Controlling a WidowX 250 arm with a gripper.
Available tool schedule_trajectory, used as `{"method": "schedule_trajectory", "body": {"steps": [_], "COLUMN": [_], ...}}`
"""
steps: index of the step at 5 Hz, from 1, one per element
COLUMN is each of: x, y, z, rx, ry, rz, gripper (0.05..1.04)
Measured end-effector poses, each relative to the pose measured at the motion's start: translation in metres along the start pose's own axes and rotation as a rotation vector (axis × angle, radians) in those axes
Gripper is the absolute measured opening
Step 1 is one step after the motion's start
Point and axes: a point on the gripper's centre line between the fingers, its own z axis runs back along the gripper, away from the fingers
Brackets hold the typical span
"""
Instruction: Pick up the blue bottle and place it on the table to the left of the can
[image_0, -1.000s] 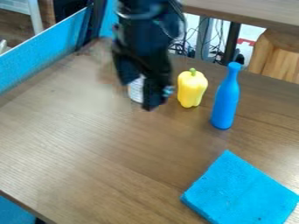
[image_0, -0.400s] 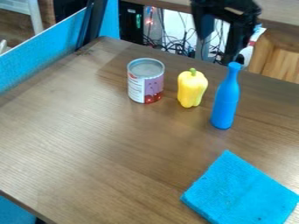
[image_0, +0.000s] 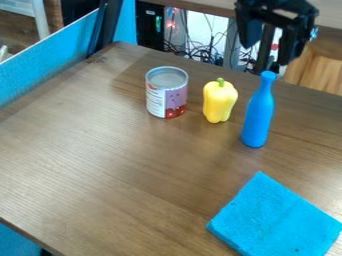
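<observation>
A: Pincer (image_0: 270, 45) is hanging at the top edge, right of centre. State?

B: Wide. Both fingers are pointing down, with a gap showing between them.

A: Where's the blue bottle (image_0: 256, 120) relative to it?

B: Bottle is standing upright on the table (image_0: 120, 165). In the view its mouth is sitting just below the fingertips, near but apart. Can't tell the depth offset.

A: Neighbours?

B: Yellow pepper (image_0: 219, 102) is standing just left of the bottle, green stem pointing up. Can (image_0: 165, 100) is standing upright left of the pepper, grey top facing up, label showing white, purple and red. All three are standing apart. Pepper is sitting between can and bottle.

A: Lower right?

B: Blue cloth (image_0: 274, 220) is lying flat, well apart from the pincer, one corner pointing towards the bottle. Bottom edge of the view is cutting it off.

A: Surroundings?

B: Blue panel (image_0: 47, 57) is running along the table's left side. Cables (image_0: 200, 50) are hanging in a tangle behind the far edge.
</observation>
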Motion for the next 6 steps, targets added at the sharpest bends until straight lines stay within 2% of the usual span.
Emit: {"method": "schedule_trajectory", "body": {"steps": [1, 3, 4, 5, 6], "x": [0.0, 0.007, 0.009, 0.008, 0.009], "y": [0.001, 0.001, -0.005, -0.005, -0.002], "z": [-0.02, -0.022, -0.029, -0.04, -0.051], "rx": [0.004, -0.004, -0.042, -0.046, -0.025], "ry": [0.039, 0.03, 0.024, 0.048, 0.018], "rz": [0.001, -0.003, -0.009, -0.01, -0.032], "gripper": [1.0, 1.0, 1.0, 1.0, 0.947]}}
